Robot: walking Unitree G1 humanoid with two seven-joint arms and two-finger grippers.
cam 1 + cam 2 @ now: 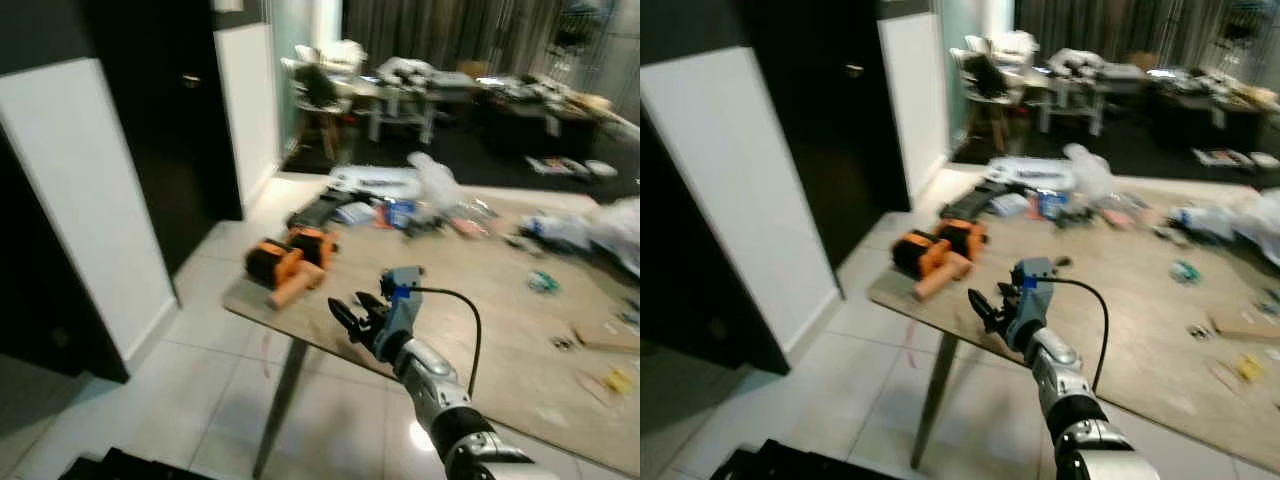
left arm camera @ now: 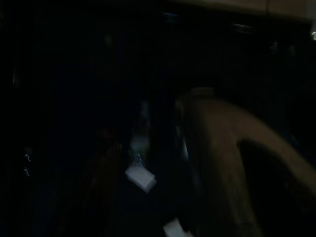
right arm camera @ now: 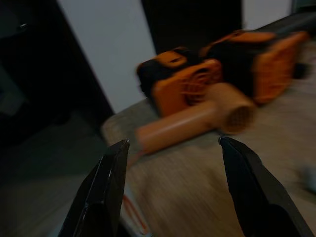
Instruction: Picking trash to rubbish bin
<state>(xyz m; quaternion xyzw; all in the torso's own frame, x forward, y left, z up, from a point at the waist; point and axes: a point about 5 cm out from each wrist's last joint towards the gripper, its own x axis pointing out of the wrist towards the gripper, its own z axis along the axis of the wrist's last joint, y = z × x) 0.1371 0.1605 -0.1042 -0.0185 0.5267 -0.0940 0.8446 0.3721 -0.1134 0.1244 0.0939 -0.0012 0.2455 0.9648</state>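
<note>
Your counter point(image 1: 470, 300) is a long wooden slab running away to the robot's right, its near corner ahead of the robot over a pale tiled floor point(image 1: 215, 380). The litter point(image 1: 455, 205) is strewn along the far side and right end of it: crumpled plastic, wrappers and small scraps, too blurred to sort into single pieces. At the near corner lie two boxy orange and black units with an orange dryer-like tube point(image 3: 195, 123), the tube's long axis pointing out toward the near edge. Your right claw point(image 1: 357, 317) hangs above the near edge, fingers spread wide with nothing between them, aimed at that corner. Judgement: the trash lies beyond and to the right of where the claw points, so the coming reach must swing right and forward, and the right arm is the nearer one. The left wrist view is too dark to say how the left claw stands.
</note>
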